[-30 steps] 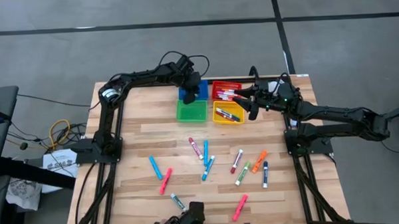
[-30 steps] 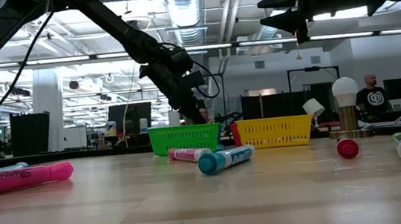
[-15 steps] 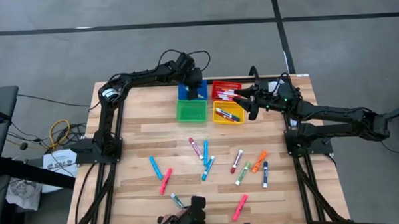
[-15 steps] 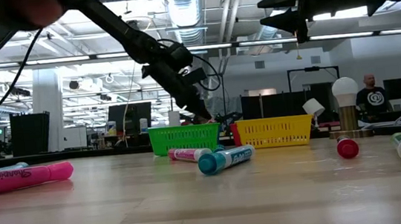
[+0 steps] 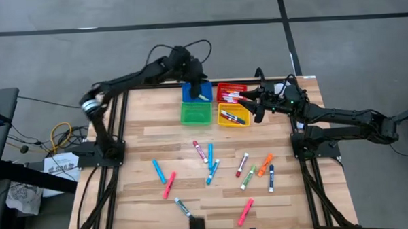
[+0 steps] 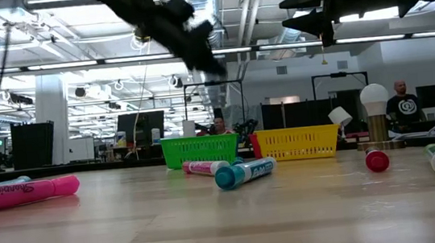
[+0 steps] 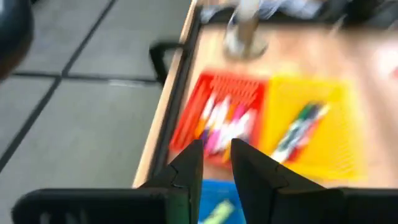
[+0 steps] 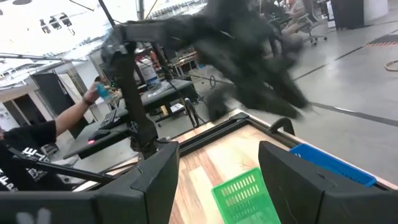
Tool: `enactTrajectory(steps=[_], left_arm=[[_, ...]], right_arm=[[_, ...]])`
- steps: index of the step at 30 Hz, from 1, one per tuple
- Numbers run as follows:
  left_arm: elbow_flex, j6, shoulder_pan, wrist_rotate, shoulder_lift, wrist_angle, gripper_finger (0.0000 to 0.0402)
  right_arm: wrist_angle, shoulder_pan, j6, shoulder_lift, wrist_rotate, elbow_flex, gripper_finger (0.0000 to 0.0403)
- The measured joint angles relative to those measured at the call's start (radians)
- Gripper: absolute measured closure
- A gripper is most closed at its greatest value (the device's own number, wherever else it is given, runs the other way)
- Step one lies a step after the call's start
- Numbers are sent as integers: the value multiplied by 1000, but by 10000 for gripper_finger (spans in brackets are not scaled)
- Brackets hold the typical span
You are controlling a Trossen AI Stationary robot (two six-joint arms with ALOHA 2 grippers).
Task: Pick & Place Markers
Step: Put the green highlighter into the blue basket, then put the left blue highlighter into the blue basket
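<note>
Left gripper: above the blue bin, fingers nearly together, holding nothing.
Right gripper: beside the yellow bin, fingers spread, empty.
Advice: I think the left arm should rise clear of the blue bin, then take one marker by its middle.
Markers: about twelve loose on the table, in front of the green bin; more lie in the bins.
Bins: four.

bins at table's far edge | markers scattered nearer, mid-table | some in bins
</note>
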Motion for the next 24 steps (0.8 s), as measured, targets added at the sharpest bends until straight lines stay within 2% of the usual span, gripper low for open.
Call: enactTrajectory(steps=[6, 15, 20, 24], left_arm=[[-175, -173, -111, -12, -294, -8, 319], [-544, -658, -320, -187, -695, -12, 325], [-689, -979, -480, -265, -813, -9, 333], [-750, -1219, -612, -311, -825, -9, 339]], right_arm=[[-4, 0, -1, 0, 0, 0, 194], [-12, 0, -1, 0, 0, 0, 194], [-12, 0, -2, 0, -1, 0, 194], [-13, 0, -2, 0, -2, 0, 194]])
